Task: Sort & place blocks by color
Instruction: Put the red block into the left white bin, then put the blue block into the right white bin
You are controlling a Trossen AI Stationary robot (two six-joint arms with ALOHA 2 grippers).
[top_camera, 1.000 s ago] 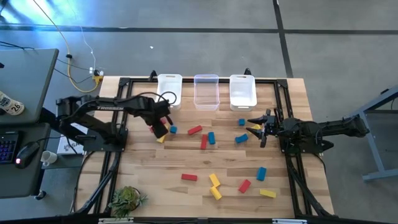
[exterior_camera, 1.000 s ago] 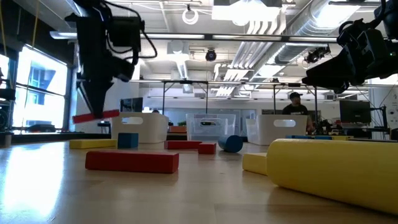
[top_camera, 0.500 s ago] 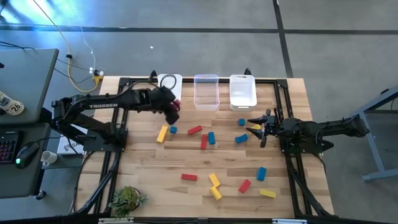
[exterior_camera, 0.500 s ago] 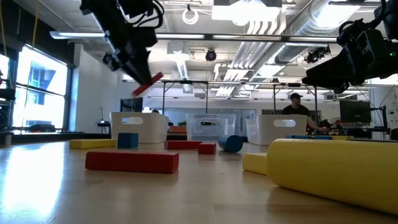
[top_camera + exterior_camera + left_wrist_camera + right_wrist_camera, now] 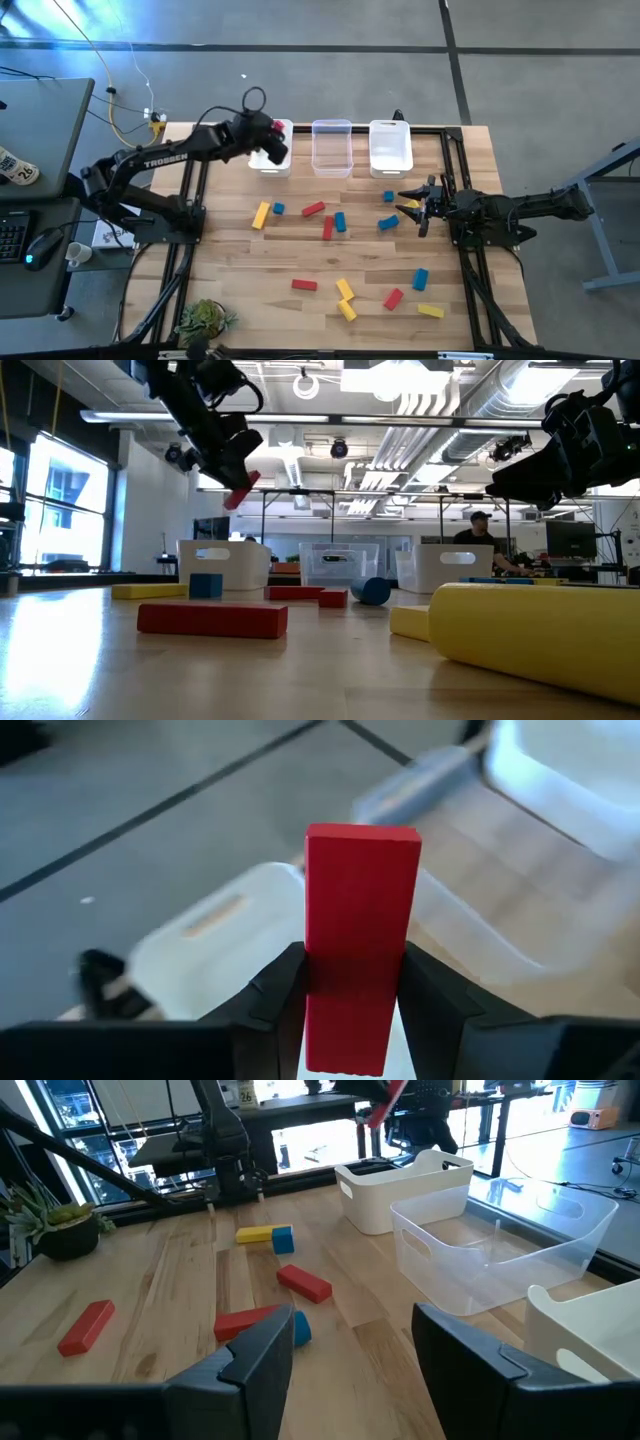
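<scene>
Three bins stand in a row along the table's far edge; one red block is in my left arm's grip, the other blocks lie loose on the boards.

High view: left gripper (image 5: 272, 146) hangs over the left white bin (image 5: 272, 162). Clear middle bin (image 5: 332, 150) and right white bin (image 5: 390, 148) stand beside it. Loose blocks (image 5: 314, 210) in red, yellow and blue are scattered from mid-table to the near edge. Right gripper (image 5: 412, 203) waits near the right edge, close to a yellow block (image 5: 411, 205).

Low view: left gripper (image 5: 236, 478) is raised well above the bins, with the red block (image 5: 241, 491) tilted in it.

Left wrist view: fingers (image 5: 277, 998) clamp the red block (image 5: 358, 940) by its long flat sides at its lower half; the left bin (image 5: 215, 935) lies beyond.

Right wrist view: fingers (image 5: 258, 1360) spread apart, holding nothing; table (image 5: 180, 1310) with blocks ahead.

Handling, as I judge it: the block is light, rigid and smooth-faced, so it may pivot if pinched near one end; I would take such bars across the narrow width at mid-length.
</scene>
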